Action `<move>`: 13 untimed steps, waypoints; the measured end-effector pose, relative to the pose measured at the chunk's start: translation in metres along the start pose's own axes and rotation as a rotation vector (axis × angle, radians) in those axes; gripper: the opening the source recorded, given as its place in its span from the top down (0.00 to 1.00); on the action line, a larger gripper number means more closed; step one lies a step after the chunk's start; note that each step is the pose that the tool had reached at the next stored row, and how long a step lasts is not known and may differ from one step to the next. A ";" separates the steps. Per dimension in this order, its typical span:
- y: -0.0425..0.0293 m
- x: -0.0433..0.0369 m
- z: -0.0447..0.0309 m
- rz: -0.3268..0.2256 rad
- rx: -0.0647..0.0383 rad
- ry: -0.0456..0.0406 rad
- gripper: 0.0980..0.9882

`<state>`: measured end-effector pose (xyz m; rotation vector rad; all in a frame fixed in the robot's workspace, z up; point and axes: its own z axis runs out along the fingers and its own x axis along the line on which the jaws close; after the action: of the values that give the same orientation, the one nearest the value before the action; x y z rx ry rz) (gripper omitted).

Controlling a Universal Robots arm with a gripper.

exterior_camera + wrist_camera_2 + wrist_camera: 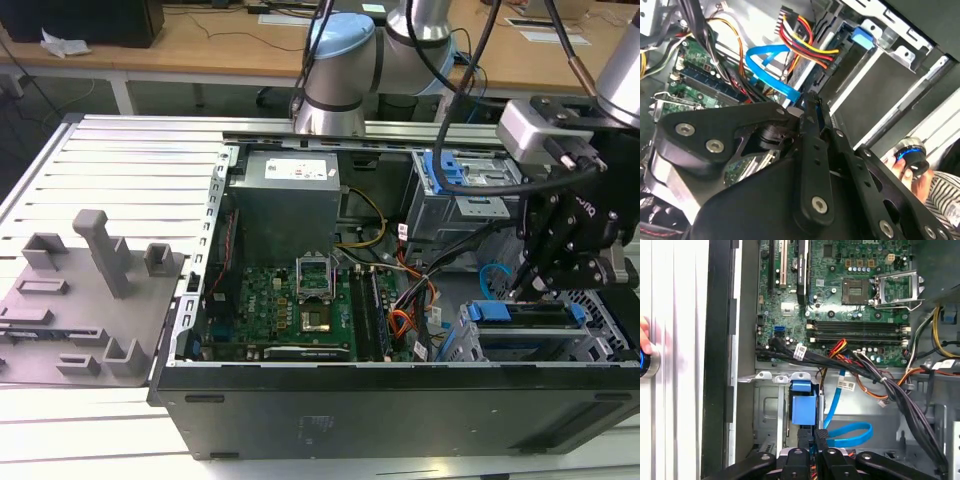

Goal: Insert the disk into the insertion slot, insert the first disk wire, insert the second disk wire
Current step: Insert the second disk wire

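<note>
The disk (pixel 530 316) lay seated in the insertion slot (pixel 478 345) at the case's near corner on the exterior view's right. The hand (pixel 519 292) hung directly above its rear edge, fingers drawn together, apparently pinching a connector, with the second disk wire (pixel 850 434) looped just beside them.

The exterior view looks down at an angle on the open computer case (pixel 400 400) from its closed side, taking in the whole interior. The first wrist view looks straight down, close above the motherboard (pixel 840 305). The second wrist view sits tilted and very near it. Both wrist views share the motherboard and the light-blue cable (pixel 765 65).
</note>
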<state>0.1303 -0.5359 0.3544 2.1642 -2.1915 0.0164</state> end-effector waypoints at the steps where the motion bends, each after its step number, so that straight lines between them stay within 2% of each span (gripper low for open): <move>1: -0.0010 0.0002 0.0012 0.002 0.000 -0.0001 0.93; 8: -0.0117 0.0000 0.0048 0.007 0.000 -0.0003 0.93; 13: -0.0126 -0.0002 0.0082 0.007 0.000 -0.0002 0.93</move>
<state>0.1426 -0.5362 0.3458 2.1563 -2.1992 0.0160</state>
